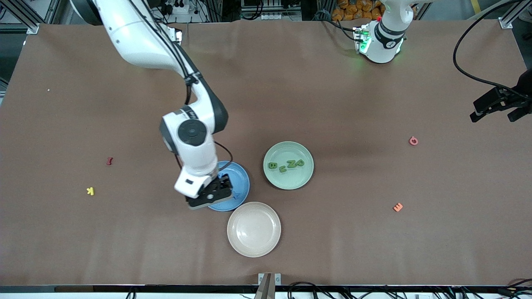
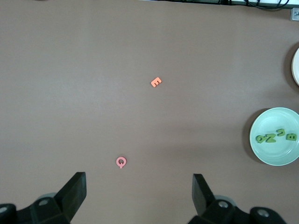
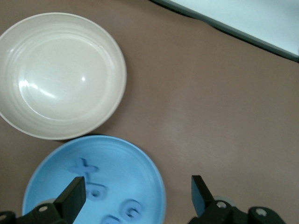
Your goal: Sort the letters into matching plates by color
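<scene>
The blue plate (image 1: 241, 176) lies mid-table with my right gripper (image 1: 219, 192) low over it. In the right wrist view that gripper (image 3: 138, 196) is open and holds nothing, and several blue letters (image 3: 96, 191) lie in the blue plate (image 3: 145, 186) under it. Beside it, toward the left arm's end, the mint green plate (image 1: 288, 180) holds several green letters (image 1: 291, 164). My left gripper (image 1: 494, 113) waits open over bare table at the left arm's end. Its wrist view shows the open gripper (image 2: 139, 191), the green plate (image 2: 275, 156) and green letters (image 2: 275, 137).
A beige plate (image 1: 254, 229) sits nearer the front camera, touching the blue one. Loose letters lie about: a pink one (image 1: 413, 140) and an orange E (image 1: 397, 207) toward the left arm's end, a yellow K (image 1: 90, 190) and a red one (image 1: 109, 160) toward the right arm's end.
</scene>
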`<state>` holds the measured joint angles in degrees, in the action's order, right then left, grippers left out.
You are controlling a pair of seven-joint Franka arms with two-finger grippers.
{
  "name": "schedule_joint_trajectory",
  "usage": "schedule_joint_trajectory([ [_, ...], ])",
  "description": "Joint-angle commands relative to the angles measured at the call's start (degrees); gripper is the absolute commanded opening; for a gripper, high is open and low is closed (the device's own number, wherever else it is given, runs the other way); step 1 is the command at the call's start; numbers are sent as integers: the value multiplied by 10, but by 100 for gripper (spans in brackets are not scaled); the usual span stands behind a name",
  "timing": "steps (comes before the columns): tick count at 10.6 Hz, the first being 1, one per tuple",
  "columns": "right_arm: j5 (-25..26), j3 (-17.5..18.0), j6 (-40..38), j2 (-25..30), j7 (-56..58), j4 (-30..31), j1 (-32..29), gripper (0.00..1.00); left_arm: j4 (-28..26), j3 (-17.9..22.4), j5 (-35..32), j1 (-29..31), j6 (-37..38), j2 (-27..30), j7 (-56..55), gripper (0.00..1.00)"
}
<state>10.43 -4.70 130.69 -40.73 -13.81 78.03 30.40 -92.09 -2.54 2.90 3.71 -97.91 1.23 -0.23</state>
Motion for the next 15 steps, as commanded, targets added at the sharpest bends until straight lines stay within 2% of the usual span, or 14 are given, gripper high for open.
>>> schedule_joint_trajectory([
  [1, -65, 7, -87, 85, 131, 34, -62, 100, 11, -3, 10, 2, 12, -8, 3, 100],
  [3, -87, 6, -134, 118, 215, 35, -109, 100, 10, -4, 10, 0, 12, -9, 3, 100],
  [6, -92, -7, -191, 161, 295, 40, -168, 100, 9, -6, 10, -3, 12, -9, 4, 100],
  [9, -94, -10, -241, 198, 318, 39, -218, 100, 9, -6, 8, -4, 12, -8, 8, 100],
  [10, -122, -14, -252, 209, 318, 39, -233, 100, 11, -6, 4, -5, 12, -8, 8, 100],
  [11, -157, -38, -262, 219, 322, 39, -238, 100, 11, -9, 0, -8, 12, -8, 7, 100],
  [12, -167, -55, -275, 231, 332, 40, -239, 100, 12, -13, -5, -8, 12, -8, 8, 100],
  [15, -164, -91, -336, 270, 300, 39, -238, 100, 12, -15, -18, -9, 12, -8, 8, 100],
])
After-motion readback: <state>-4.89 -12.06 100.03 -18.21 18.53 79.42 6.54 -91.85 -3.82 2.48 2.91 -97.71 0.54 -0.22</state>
